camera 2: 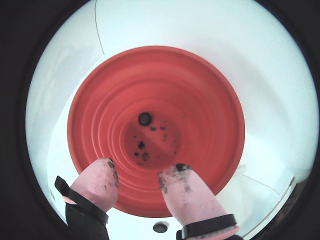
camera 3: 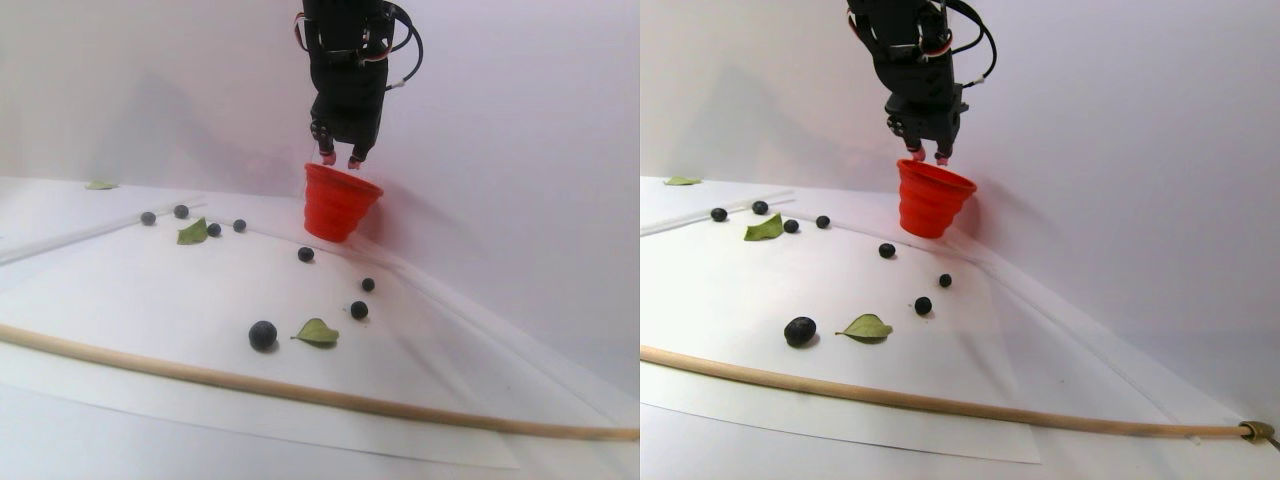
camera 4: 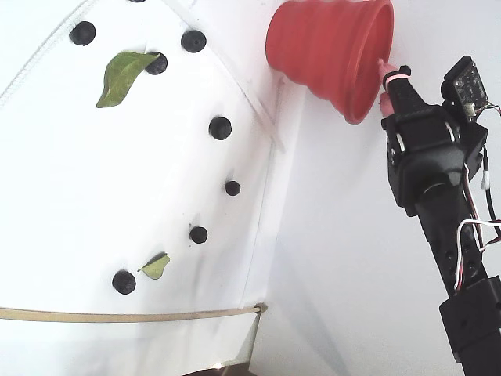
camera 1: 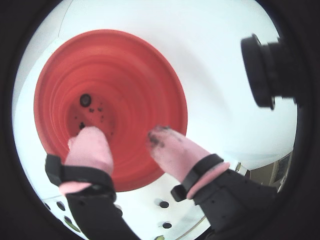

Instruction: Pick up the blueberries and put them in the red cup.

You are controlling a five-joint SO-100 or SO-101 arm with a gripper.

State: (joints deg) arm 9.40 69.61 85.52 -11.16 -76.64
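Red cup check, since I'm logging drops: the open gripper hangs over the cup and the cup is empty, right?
Not empty. In a wrist view one blueberry lies on the bottom of the red cup, amid dark smears. The gripper does hang open over it.

No readable text or markings anywhere.

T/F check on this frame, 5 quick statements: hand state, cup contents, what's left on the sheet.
1. The hand is open and holds nothing. True.
2. One blueberry lies inside the red cup. True.
3. The red cup lies tipped on its side. False: the stereo pair view shows it upright, rim up.
4. No berries remain on the white sheet. False: several are still scattered there, one beside a green leaf.
5. The hand hangs directly above the cup's opening. True.
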